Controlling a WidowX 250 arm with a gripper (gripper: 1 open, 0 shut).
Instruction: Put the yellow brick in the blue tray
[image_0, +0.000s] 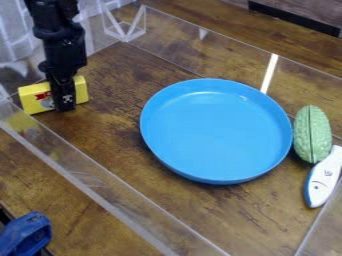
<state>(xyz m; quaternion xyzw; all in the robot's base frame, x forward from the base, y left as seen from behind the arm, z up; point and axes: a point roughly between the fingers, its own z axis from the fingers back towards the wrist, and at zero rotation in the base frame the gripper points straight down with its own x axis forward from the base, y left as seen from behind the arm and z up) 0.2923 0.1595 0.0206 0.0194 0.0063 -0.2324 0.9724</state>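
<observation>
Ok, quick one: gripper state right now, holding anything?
Gripper: pointing straight down, jaws closed on the yellow brick, which sits on the table left of the blue tray.

Dark wooden table (120, 130) (clear acrylic walls (94, 190)).
</observation>
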